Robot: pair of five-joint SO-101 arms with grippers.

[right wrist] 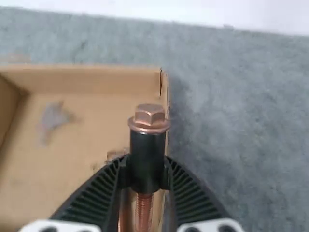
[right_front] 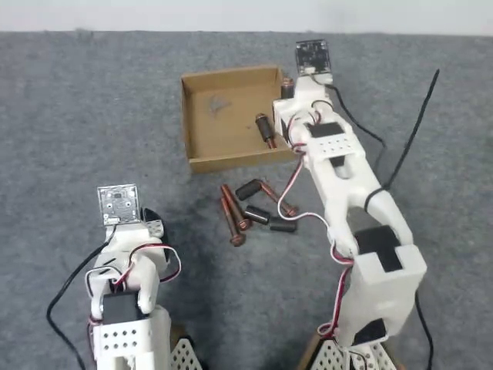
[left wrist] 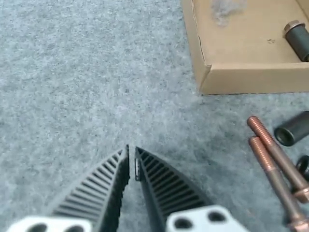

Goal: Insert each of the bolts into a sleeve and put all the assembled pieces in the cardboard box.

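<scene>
Closest to the lens in the left wrist view, the left gripper is seen clenched on nothing, its ribbed tips all but touching above the bare grey counter. In the high view it is placed at the lower left, well apart from the parts.

The right gripper is clamped on the black sleeve of an assembled piece. The copper bolt head points up and the thread runs down below the jaws. That piece is held at the right-hand wall of the cardboard box, upper centre of the high view. A second assembled piece is already lying inside the box near that wall. Three loose bolts and three loose sleeves lie on the counter just below the box.

A release from here could be spoiled by the wall. The held piece appears to be over or just beside the rim, so the cardboard could be struck and the piece could roll outside. Since only the sleeve is gripped, the bolt could also slide free if the head were tipped downward.

In the high view the right gripper's jaws are covered by its wrist camera and arm, so which side of the wall the piece hangs over cannot be settled. A red-and-white cable hangs along the right edge of the loose parts. One sleeve is cut off at the right edge of the left wrist view.
</scene>
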